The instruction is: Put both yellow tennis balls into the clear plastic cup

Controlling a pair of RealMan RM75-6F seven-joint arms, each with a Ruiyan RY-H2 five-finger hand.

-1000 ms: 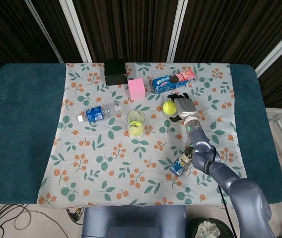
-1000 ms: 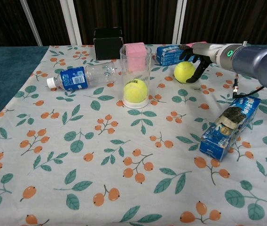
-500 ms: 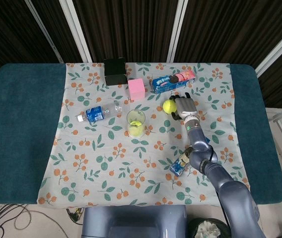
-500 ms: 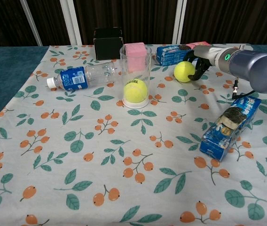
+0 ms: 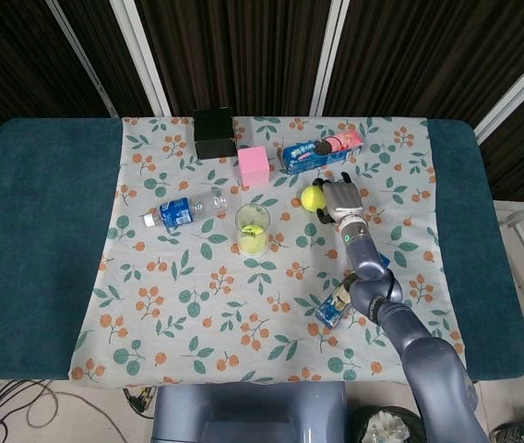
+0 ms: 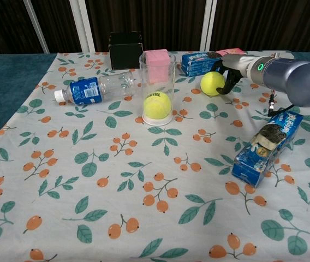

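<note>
A clear plastic cup point(image 5: 253, 228) point(image 6: 157, 86) stands upright mid-table with one yellow tennis ball point(image 5: 254, 237) point(image 6: 157, 105) at its bottom. The second yellow tennis ball point(image 5: 314, 197) point(image 6: 212, 83) rests on the floral cloth to the cup's right, in front of a blue cookie box. My right hand point(image 5: 340, 197) point(image 6: 229, 72) is against this ball's right side. Its dark fingers curl over the top and under the near side, gripping it while it sits on the cloth. My left hand appears in neither view.
A blue-labelled bottle point(image 5: 186, 209) point(image 6: 96, 88) lies left of the cup. A pink cube point(image 5: 254, 164) point(image 6: 157, 58) and black box point(image 5: 214, 133) point(image 6: 125, 42) stand behind it. The blue cookie box point(image 5: 321, 150) point(image 6: 198, 63) lies at the back. Another cookie pack point(image 5: 335, 305) point(image 6: 267, 147) sits beside my right forearm.
My right hand has drawn in to the ball and wrapped its fingers round it. The ball has shifted slightly left. The cup and its ball stayed put.
</note>
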